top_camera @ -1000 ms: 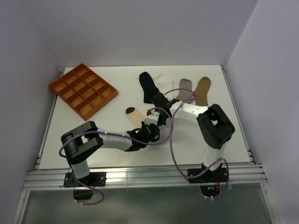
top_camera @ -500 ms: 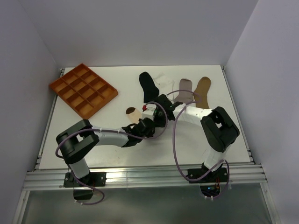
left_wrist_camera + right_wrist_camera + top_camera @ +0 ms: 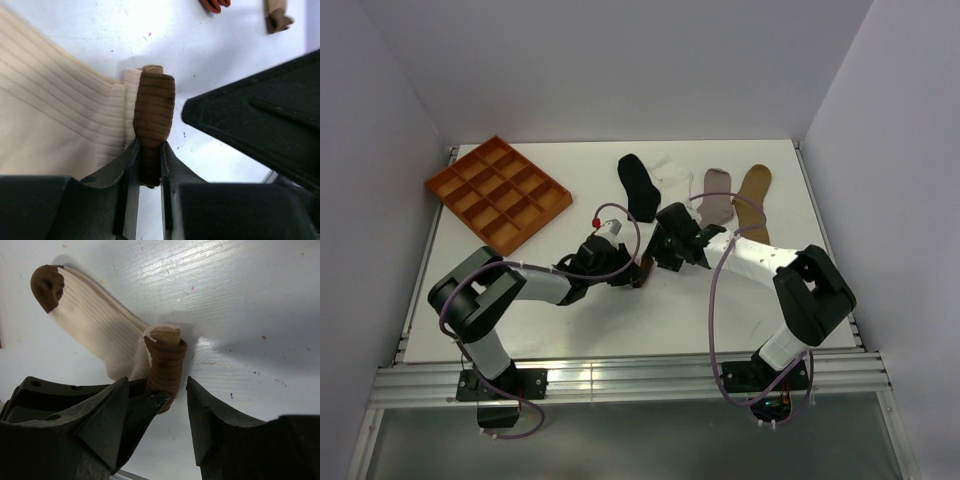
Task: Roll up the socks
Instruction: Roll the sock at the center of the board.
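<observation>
Pinching the rolled brown cuff [image 3: 155, 105] of the cream sock [image 3: 95, 325] at mid-table with the left gripper [image 3: 148, 165], jaws tight on the roll; flanking that same roll with the right gripper [image 3: 167, 395], jaws apart, holding nothing; leaving 4 more flat near the far edge: black sock [image 3: 640, 185], white sock [image 3: 672, 175], grey sock [image 3: 717, 195], tan sock [image 3: 753, 195]; risking, likely, a springy unroll under just 1 narrow pinch; risking too a knock between such crowded fingers, dragging everything askew.

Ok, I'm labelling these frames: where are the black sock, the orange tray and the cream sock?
black sock [image 3: 638, 185], top view, its middle.
orange tray [image 3: 432, 183], top view, left rim corner.
cream sock [image 3: 95, 325], right wrist view, ribbed middle.
</observation>
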Robot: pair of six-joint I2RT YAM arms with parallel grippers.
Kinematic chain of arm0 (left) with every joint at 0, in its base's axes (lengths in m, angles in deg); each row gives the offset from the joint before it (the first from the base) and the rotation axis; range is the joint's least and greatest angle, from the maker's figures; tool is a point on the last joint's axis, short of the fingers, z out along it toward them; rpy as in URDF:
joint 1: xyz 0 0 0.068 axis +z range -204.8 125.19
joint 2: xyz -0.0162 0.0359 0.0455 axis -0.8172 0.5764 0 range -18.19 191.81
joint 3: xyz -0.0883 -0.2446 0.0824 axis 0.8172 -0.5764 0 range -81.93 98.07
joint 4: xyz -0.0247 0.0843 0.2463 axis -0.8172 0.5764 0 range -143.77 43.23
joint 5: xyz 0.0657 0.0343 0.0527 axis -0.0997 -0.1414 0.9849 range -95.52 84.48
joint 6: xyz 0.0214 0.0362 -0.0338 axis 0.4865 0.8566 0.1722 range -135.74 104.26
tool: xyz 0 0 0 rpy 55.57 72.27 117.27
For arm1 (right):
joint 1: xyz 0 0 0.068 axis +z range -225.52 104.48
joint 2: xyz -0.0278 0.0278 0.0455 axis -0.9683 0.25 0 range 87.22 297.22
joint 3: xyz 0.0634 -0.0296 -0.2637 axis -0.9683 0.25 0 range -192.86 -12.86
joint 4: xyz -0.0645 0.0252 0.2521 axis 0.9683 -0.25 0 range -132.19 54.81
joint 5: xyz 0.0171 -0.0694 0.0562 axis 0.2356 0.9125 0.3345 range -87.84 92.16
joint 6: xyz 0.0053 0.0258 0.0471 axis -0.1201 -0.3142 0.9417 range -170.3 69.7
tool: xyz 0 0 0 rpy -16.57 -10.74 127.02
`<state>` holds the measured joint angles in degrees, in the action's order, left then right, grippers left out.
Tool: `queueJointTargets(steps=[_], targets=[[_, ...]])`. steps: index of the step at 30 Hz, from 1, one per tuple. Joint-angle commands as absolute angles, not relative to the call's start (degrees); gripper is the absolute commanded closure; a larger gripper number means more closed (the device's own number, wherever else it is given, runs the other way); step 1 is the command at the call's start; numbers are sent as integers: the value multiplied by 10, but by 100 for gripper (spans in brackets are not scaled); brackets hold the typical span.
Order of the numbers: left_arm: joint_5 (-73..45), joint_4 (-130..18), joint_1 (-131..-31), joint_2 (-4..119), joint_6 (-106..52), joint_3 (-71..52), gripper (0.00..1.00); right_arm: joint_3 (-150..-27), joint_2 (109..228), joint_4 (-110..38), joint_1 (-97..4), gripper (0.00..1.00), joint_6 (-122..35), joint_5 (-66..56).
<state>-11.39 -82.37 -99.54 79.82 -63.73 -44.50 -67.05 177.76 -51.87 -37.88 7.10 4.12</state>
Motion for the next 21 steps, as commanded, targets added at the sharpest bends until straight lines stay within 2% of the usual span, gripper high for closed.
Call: queueJointTargets(steps=[1, 21], targets=[[-200, -829, -971, 829, -679, -485, 100, -666, 1781, -500, -375, 42, 89, 54], [-319, -1023, -879, 917, -788, -570, 100, -670, 1855, -442, -366, 43, 121, 24]])
